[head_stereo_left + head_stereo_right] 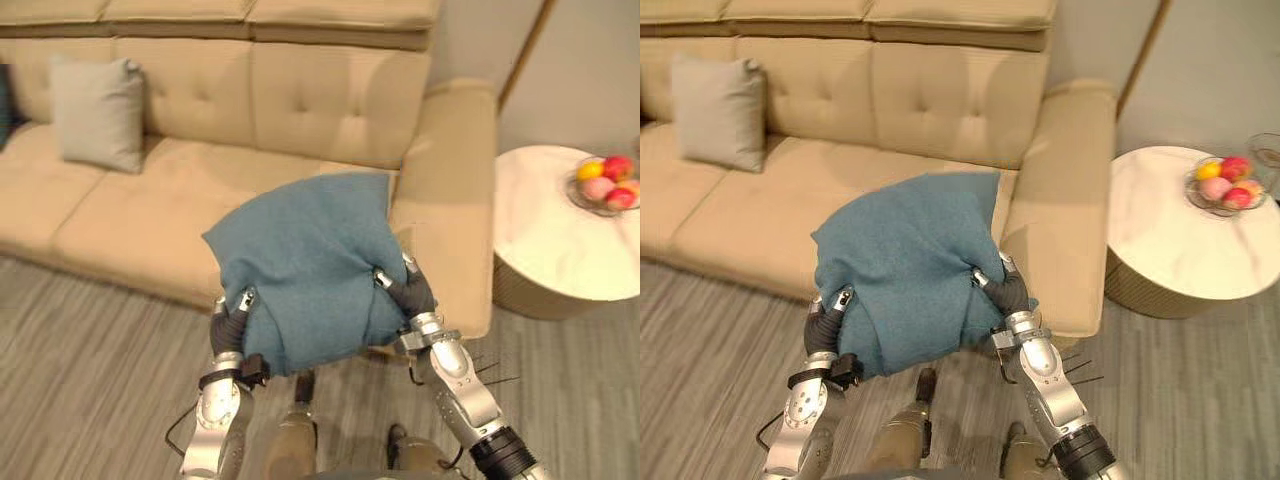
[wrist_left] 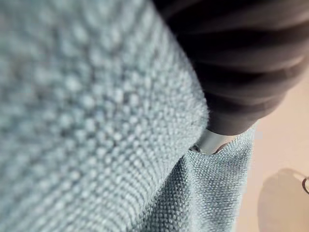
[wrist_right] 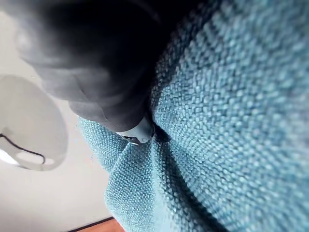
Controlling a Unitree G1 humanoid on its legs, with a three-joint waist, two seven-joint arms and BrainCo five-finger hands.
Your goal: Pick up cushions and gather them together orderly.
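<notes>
A blue knitted cushion [image 1: 300,270] hangs in front of me, held up between both hands over the front edge of the beige sofa [image 1: 130,215]. My left hand [image 1: 230,322] grips its lower left side. My right hand [image 1: 412,292] grips the lower right side, and the cloth puckers where its thumb digs in. In the left wrist view the blue cushion [image 2: 96,121] bunches against the hand's dark cover; in the right wrist view the blue cushion [image 3: 227,121] does the same. A grey cushion [image 1: 98,112] leans upright against the sofa's backrest at the far left.
The sofa's right armrest [image 1: 450,200] stands just beyond my right hand. A round white side table [image 1: 545,240] with a glass fruit bowl [image 1: 605,185] sits to the right of it. A dark cushion edge [image 1: 4,105] shows at the far left. Grey striped floor lies below.
</notes>
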